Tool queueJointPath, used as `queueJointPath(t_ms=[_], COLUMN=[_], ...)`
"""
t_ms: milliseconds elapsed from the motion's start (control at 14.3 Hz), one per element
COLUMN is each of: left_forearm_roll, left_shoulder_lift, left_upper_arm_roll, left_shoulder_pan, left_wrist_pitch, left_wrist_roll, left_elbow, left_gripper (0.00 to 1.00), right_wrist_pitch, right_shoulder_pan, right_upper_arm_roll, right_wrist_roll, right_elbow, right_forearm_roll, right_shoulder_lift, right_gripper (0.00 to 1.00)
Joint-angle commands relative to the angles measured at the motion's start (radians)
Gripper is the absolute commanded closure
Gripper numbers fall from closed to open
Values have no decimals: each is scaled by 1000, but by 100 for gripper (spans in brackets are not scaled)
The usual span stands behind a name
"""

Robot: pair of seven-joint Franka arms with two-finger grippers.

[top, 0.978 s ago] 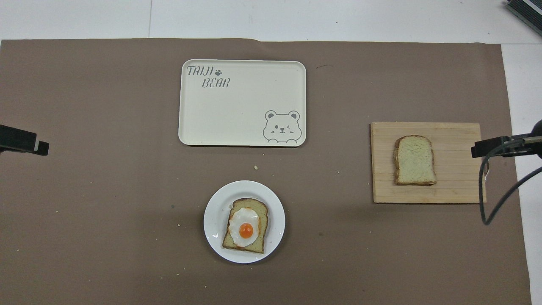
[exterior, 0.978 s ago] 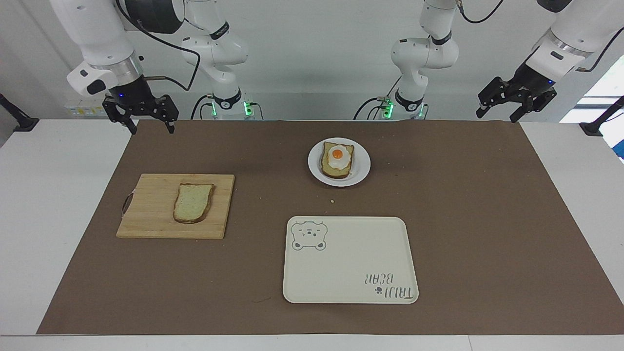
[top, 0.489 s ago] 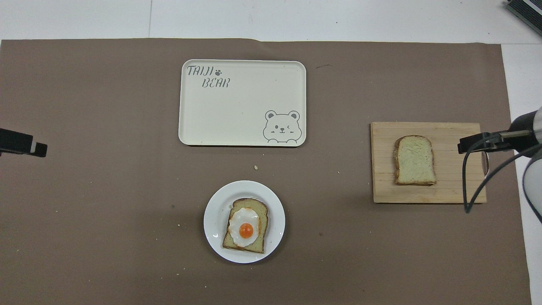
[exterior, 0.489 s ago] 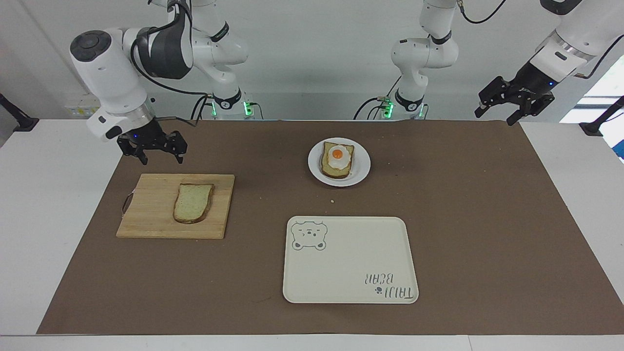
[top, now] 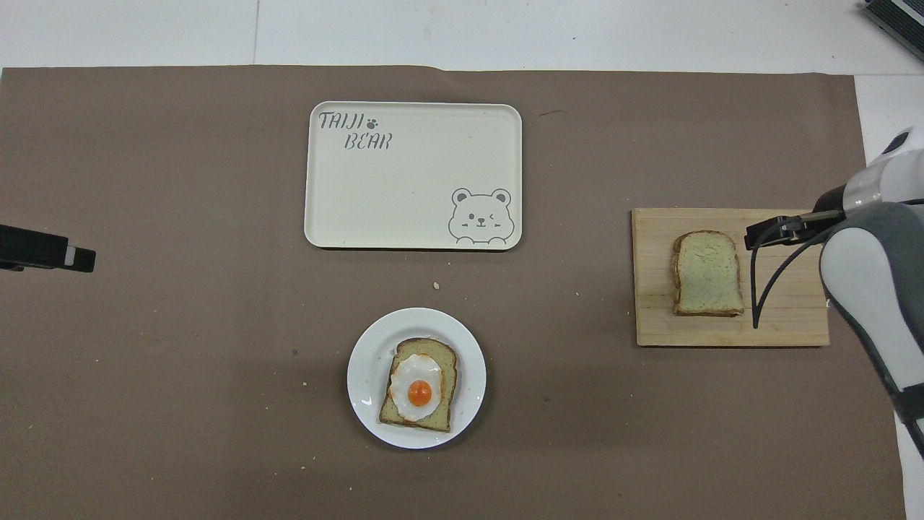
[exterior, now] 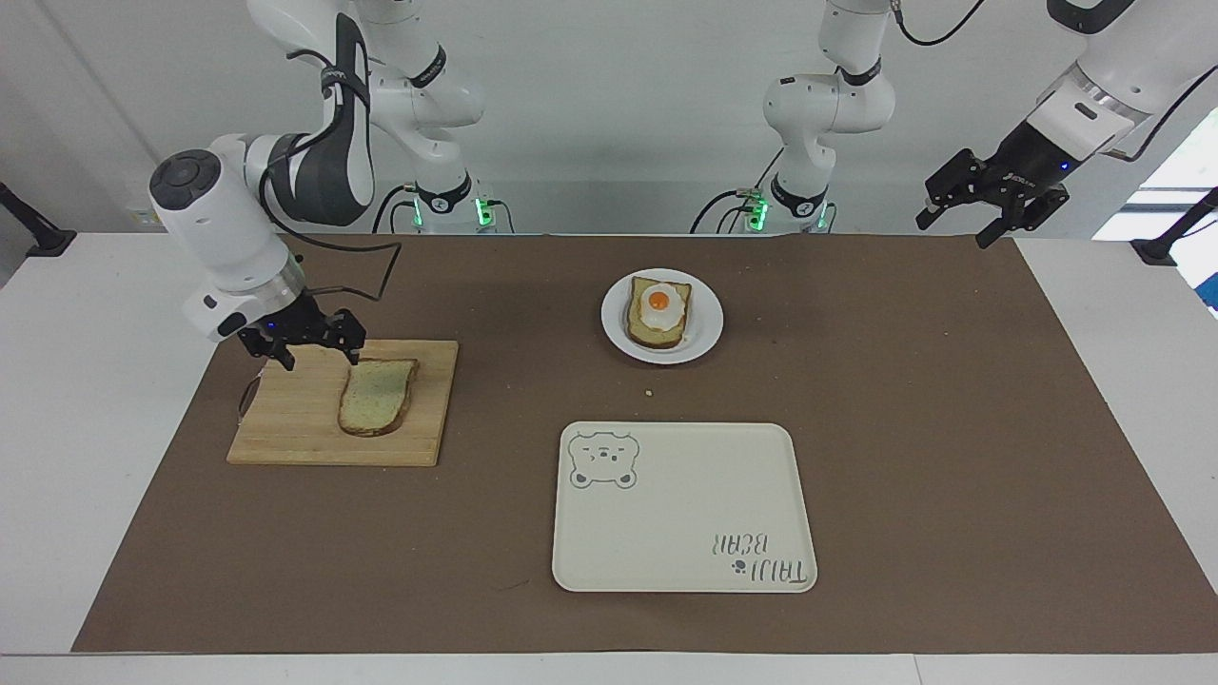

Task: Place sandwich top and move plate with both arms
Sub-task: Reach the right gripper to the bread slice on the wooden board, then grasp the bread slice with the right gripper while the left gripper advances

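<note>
**Right gripper over cutting board, bread not yet picked up**

Brown mat [exterior: 952,428] covered most of the white table [exterior: 95,381]. Right arm [exterior: 228,238] came in from its base and bent down over the right arm's end of the table; left arm [exterior: 1094,86] waited raised over the mat edge at its own end.

Cream tray [exterior: 685,533] with bear drawing lay on the mat, farther from the robots than the plate, nothing on it.

Wooden cutting board [exterior: 285,419] sat flat toward the right arm's end of the table.

White plate [exterior: 709,328] sat near the middle of the mat, nearer to the robots than the tray. It carried a bread slice with fried egg [exterior: 658,312].

Sandwich top [exterior: 376,398] lay flat on the cutting board, rounded end pointing away from the robots, well apart from the plate.

Right gripper [exterior: 309,354] hung low over the board's side toward the right arm's end of the table, just beside the sandwich top, fingers apart, holding nothing. Contact with the bread had not been made.

Left gripper [exterior: 956,228] was up in the air over the mat edge, fingers spread, nothing between them.

A few crumbs [exterior: 648,392] lay on the mat between plate and tray.
</note>
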Motion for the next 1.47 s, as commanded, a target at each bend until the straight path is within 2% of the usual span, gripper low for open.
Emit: queueJointPath(t_ms=[0,279,489,768,1188,1257,1397], left_forearm_roll=[-55,-70,-72,-78,-98,-99,-98], left_shoulder_lift=[-30,-30,-30,-24,-20,-23,-18], left_upper_arm_roll=[-2,-4,-10,-16,-14,-13,-11], left_shoulder_pan=[26,14,-5,-12,-84,-89,-91], left_wrist_pitch=[50,127,199,260,418,429,422], left_wrist_roll=[63,71,71,70,70,68,60], left_elbow=[-76,-151,-211,-251,-367,-376,-367], left_gripper=[0,0,0,0,0,0,0], right_wrist_pitch=[63,113,213,235,239,247,251], right_shoulder_pan=[-46,-62,-65,-82,-70,-68,-68], right_upper_arm_roll=[10,8,10,10,10,10,10], right_wrist_roll=[-45,-43,-55,-65,-62,-60,-61], right_elbow=[-37,-54,-112,-115,-120,-120,-121], right_forearm_roll=[64,123,135,183,183,183,183], right_shoulder_lift=[23,75,104,136,146,149,153], right_gripper=[0,0,0,0,0,1,13])
